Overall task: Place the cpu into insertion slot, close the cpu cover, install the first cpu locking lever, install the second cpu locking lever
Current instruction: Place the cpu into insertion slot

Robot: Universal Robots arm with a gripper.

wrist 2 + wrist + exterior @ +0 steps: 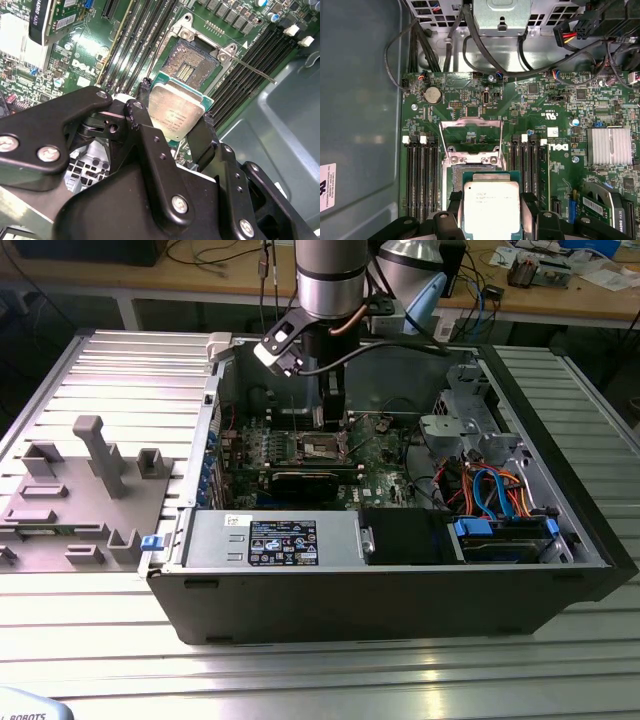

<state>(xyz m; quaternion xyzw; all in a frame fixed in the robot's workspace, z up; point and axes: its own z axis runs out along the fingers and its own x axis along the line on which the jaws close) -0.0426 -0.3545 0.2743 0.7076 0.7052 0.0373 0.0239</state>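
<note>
My gripper (pixel 176 102) is shut on the cpu (pixel 175 112), a flat square chip with a silvery top on a green base. Black fingers (pixel 142 117) press on two opposite edges of it. In the first wrist view the cpu (pixel 491 205) hangs over the near part of the insertion slot (pixel 453 177), hiding most of it. The second wrist view shows the insertion slot (pixel 190 65) open, its brownish contact field bare just beyond the chip. The cpu cover (pixel 470 121) stands raised as an open metal frame. A thin locking lever (pixel 255 71) sticks out beside the socket. In the exterior view the gripper (pixel 332 410) reaches down into the case above the slot (pixel 322 447).
Long black memory slots (pixel 420 175) flank the socket on both sides. Black cables (pixel 470 40) run above the board, and a finned heat sink (pixel 609 146) sits to one side. The case (pixel 600 540) holds a power supply (pixel 270 538) and drives with blue cables (pixel 490 490). Grey fixtures (pixel 95 455) stand at the exterior view's left.
</note>
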